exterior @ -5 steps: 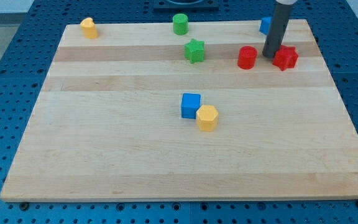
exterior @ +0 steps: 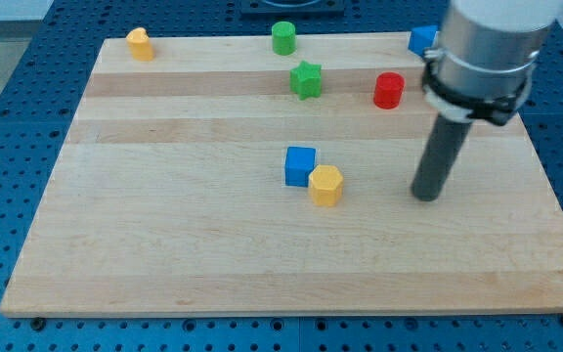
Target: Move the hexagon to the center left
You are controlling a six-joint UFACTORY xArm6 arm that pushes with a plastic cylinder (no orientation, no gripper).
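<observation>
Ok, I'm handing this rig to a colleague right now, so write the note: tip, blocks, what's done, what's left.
My tip is down on the wooden board, to the view's right of the yellow hexagon with a clear gap, touching no block.
The yellow hexagon sits near the board's middle, against the lower right corner of the blue cube.
Done: nothing yet; the hexagon is not at the center left.
Left: push the hexagon toward the view's left. The blue cube is right beside it and will probably get carried along unless the push comes from slightly below.
</observation>
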